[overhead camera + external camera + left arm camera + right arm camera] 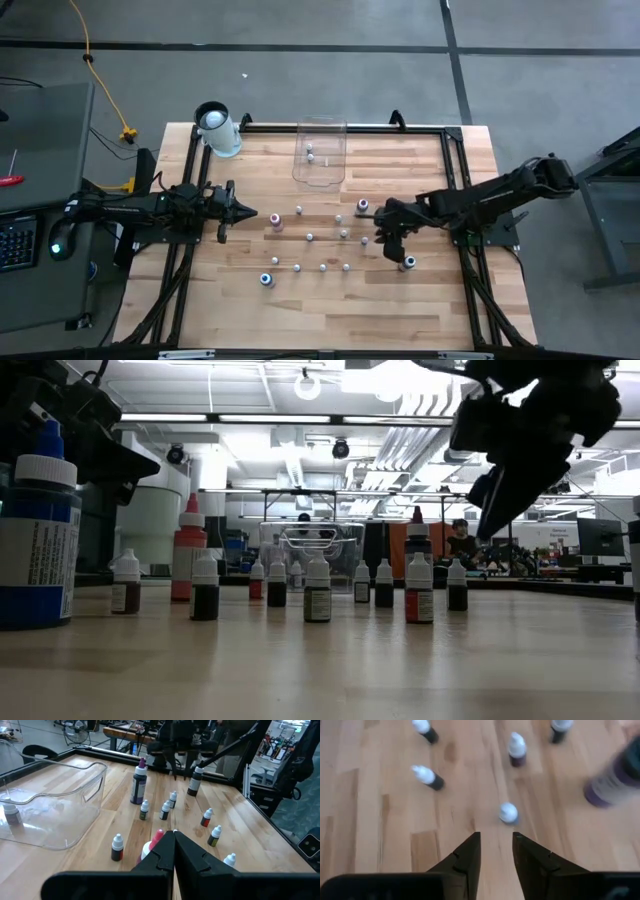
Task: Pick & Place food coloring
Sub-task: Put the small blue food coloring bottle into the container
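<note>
Several tiny food coloring bottles [323, 267] stand upright on their bases on the wooden table, with bigger ones among them: pink [277, 222], purple [362, 207] and blue [266, 279]. My left gripper [247, 214] is shut and empty, level with the table, just left of the pink bottle [156, 840]. My right gripper [384, 243] hangs above the table, pointing down, open and empty. A white-capped bottle [508, 812] stands just beyond its fingertips [496, 840]. Two small bottles [310, 153] stand inside the clear bin.
A clear plastic bin [320, 175] stands at the table's far middle. A white cylinder [217, 131] stands at the far left corner. A black frame [455, 160] runs along the table's edges. Another blue bottle [408, 263] stands near my right gripper.
</note>
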Robot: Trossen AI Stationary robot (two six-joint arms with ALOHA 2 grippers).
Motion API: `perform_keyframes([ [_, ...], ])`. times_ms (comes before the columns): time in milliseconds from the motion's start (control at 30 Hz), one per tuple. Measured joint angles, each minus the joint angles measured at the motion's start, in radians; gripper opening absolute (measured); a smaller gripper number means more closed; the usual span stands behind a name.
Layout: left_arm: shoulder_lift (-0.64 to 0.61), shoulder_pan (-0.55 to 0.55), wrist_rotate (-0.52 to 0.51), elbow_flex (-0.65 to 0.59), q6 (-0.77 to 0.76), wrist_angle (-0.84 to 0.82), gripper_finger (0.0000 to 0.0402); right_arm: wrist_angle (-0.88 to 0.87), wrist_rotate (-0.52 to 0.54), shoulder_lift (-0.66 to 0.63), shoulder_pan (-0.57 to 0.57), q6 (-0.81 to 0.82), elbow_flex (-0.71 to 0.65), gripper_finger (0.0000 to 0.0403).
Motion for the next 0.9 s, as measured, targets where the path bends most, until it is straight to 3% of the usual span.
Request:
perform_keyframes([
  [433,0.0,0.0,0.0,0.0,0.0,0.0,0.0001,0.279,0.069,0.002,0.0,-0.167,-0.165,0.0225],
  [633,0.0,0.0,0.0,0.0,0.0,0.0,0.0001,0.321,0.079,0.025,-0.001,-0.209,-0.181,0.0232],
  [900,0.0,0.0,0.0,0.0,0.0,0.0,0.0001,0.372,0.078,0.091,-0.001,-0.21,-0.157,0.0212],
])
